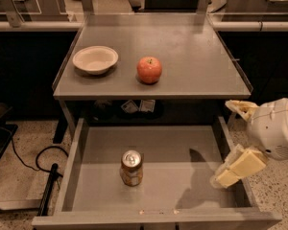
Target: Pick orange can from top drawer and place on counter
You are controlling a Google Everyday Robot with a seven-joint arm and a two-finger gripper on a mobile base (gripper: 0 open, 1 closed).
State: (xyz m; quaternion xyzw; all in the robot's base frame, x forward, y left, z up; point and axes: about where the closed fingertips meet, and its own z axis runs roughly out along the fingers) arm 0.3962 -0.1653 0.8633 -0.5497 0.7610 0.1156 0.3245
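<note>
beside the top drawer (101, 145), end effector (232, 142) spread, arm (277, 128) cropped.

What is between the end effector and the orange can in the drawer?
Nothing visible. The orange can stands alone on the floor of the top drawer. The end effector, fingers open, hovers at the drawer's right wall, with only bare floor between them.

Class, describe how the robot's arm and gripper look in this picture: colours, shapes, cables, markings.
The gripper, at the right edge of the view beside the top drawer, has two blocky cream-yellow fingers. They sit on a rounded, smooth white wrist housing. No cables or lettering show on it.
</note>
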